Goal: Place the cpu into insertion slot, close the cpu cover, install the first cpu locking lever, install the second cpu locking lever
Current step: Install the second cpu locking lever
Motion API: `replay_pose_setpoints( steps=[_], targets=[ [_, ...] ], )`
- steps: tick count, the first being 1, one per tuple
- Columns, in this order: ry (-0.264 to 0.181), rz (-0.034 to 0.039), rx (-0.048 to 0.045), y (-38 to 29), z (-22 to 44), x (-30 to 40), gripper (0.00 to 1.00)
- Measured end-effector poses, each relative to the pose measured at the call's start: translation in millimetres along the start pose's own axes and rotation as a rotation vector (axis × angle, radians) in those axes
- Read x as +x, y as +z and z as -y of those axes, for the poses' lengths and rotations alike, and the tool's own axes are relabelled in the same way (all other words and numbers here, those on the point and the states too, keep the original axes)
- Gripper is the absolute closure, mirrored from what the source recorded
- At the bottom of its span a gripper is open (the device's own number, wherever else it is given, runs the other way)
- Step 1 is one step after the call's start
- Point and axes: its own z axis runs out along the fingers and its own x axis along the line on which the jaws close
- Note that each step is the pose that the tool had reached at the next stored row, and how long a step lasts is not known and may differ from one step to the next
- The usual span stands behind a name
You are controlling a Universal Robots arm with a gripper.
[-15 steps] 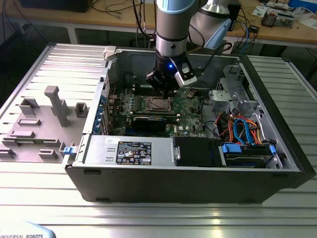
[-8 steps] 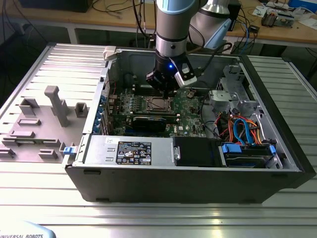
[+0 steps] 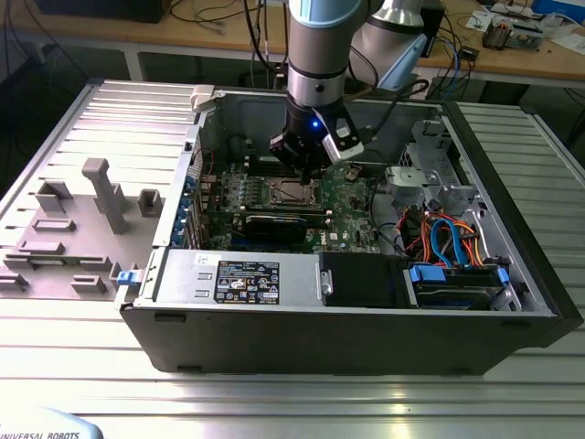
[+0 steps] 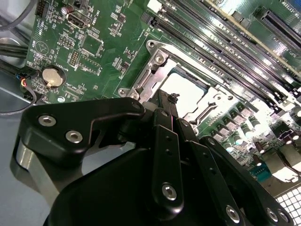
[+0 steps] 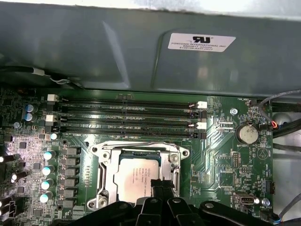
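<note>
While the cpu [image 5: 137, 175] lies flat and seated in the insertion slot [image 5: 107, 162], its dull silver top shows through the window of the cpu cover [image 5: 175, 159], which appears lowered around it. The chip is judged light, stiff and fragile underneath, best held by its edges alone. Directly above the socket's right side the gripper [image 5: 162, 187] hangs with black fingers drawn together, apparently gripping nothing, over the green motherboard [image 5: 225, 155] with its long memory slots [image 5: 127, 115] inside the computer case [image 3: 512, 302].
</note>
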Motion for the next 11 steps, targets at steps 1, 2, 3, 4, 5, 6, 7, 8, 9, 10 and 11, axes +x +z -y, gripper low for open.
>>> replay_pose_setpoints(
  steps=[1, 2, 3, 4, 5, 6, 7, 8, 9, 10, 11],
  targets=[
    [0.0, 0.0, 0.0001, -0.1, 0.7, 0.0, 0.89],
    [0.0, 0.0, 0.0001, -0.2, 1.8, 0.1, 0.89],
    [0.0, 0.0, 0.0001, -0.3, 2.9, 0.1, 0.89],
    [0.0, 0.0, 0.0, -0.3, 3.5, 0.2, 0.89],
    [0.0, 0.0, 0.0001, -0.3, 3.6, 0.2, 0.89],
    [0.0, 0.0, 0.0001, -0.4, 4.2, 0.2, 0.89],
    [0.0, 0.0, 0.0, -0.4, 4.4, 0.2, 0.89],
    [0.0, 0.0, 0.0001, -0.4, 4.4, 0.2, 0.89],
    [0.0, 0.0, 0.0001, -0.4, 4.5, 0.2, 0.89],
    [0.0, 0.0, 0.0, -0.4, 4.4, 0.2, 0.89],
    [0.0, 0.0, 0.0, -0.4, 4.5, 0.2, 0.89]
  ],
)
